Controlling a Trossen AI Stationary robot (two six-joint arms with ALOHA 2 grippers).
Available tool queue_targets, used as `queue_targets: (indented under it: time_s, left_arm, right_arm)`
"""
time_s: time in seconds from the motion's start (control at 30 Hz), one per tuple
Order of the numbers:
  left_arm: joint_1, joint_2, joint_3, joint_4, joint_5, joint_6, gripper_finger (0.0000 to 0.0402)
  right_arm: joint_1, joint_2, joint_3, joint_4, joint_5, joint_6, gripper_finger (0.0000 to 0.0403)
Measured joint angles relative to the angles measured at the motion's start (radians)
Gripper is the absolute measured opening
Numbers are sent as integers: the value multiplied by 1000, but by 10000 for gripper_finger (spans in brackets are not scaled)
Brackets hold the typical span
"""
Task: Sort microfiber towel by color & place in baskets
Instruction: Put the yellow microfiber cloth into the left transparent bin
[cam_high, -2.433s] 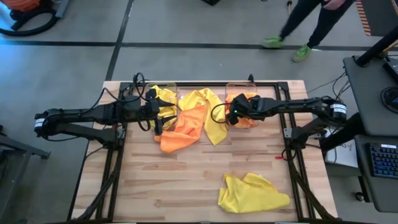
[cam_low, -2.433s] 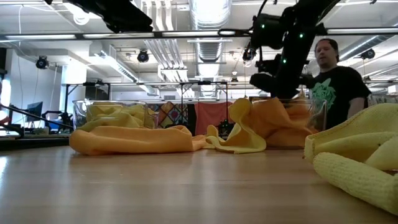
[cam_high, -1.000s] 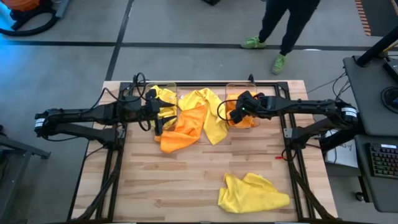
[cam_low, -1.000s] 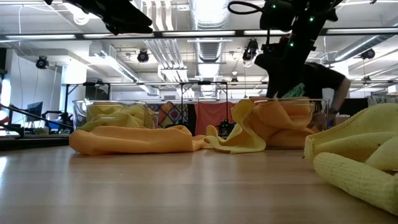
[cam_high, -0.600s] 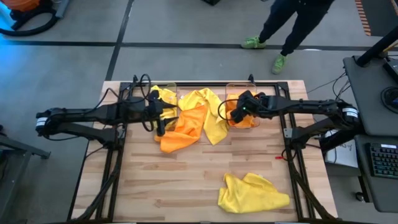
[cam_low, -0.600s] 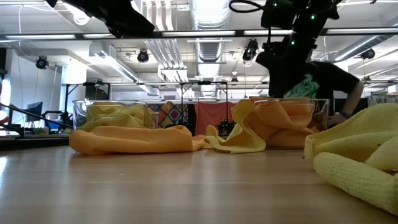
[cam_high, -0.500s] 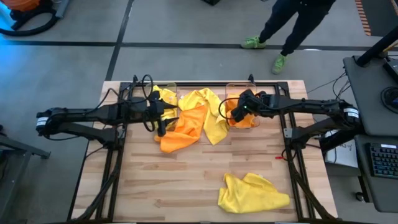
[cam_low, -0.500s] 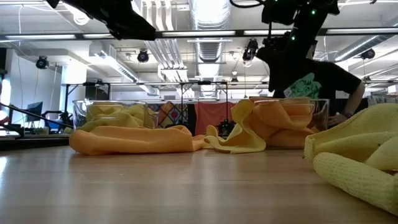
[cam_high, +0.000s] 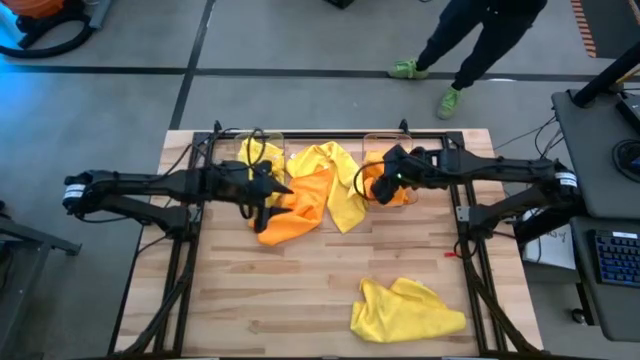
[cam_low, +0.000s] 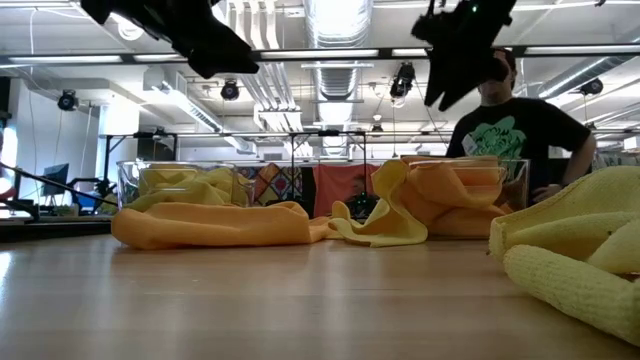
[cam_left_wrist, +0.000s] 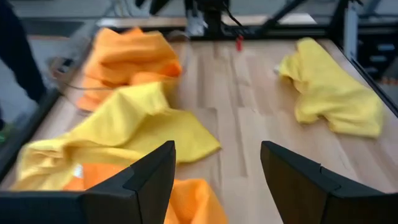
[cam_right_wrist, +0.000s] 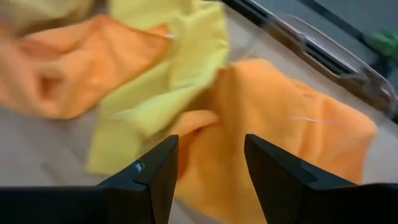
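The left gripper (cam_high: 262, 192), empty and spread, has swung from the left basket (cam_high: 258, 150) over the orange towel (cam_high: 290, 212), likely targeting it; the right gripper (cam_high: 390, 170) hangs empty, jaws apart, at 1 o'clock

The table (cam_high: 300, 300) is a pale wooden slab of butcher-block planks edged by a dark frame. Two clear baskets stand on it: one (cam_high: 262, 145) just behind the left gripper's (cam_high: 262, 200) open jaws, one (cam_high: 390, 170) right under the right gripper's (cam_high: 388, 180) open jaws. An orange towel (cam_high: 295, 210) lies flat just ahead of the left jaws, touching a yellow towel (cam_high: 340, 185) that spreads between the two grippers. Another yellow towel (cam_high: 405, 310) lies crumpled well apart from both.
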Motion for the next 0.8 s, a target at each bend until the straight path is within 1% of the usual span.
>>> queue_targets:
  time_s: [0.1, 0.13, 0.2, 0.27, 0.3, 0.4, 0.5, 0.57, 0.7, 0.8]
  left_arm:
    - [-31, 29, 0, -10, 7, 1, 220]
    - [-41, 37, 0, -10, 7, 1, 220]
    - [-60, 52, 0, 2, 5, 3, 220]
    - [-68, 62, 0, 26, 4, 2, 220]
    - [-72, 65, 0, 33, 3, -6, 220]
    - [-81, 69, 0, 32, -2, -42, 220]
    - [-103, 69, -13, 28, -3, -84, 220]
    - [-121, 69, -21, 21, -11, -113, 220]
    - [-163, 69, -32, 20, -92, -147, 220]
    - [-192, 72, -35, 31, -130, -168, 220]
  right_arm:
    - [81, 0, 13, 5, 9, -57, 180]
    - [106, 0, 15, 4, 34, -76, 180]
    - [139, -1, 26, -1, 127, -106, 180]
    - [139, -9, 43, 6, 210, -132, 180]
    - [137, -14, 48, 9, 228, -147, 180]
    - [152, -26, 34, 5, 214, -188, 180]
    - [207, -25, -8, 4, 179, -178, 180]
    - [254, -25, -34, 5, 182, -152, 180]
    - [342, -24, -75, 7, 183, -105, 180]
    - [399, -30, -93, 11, 190, -90, 180]
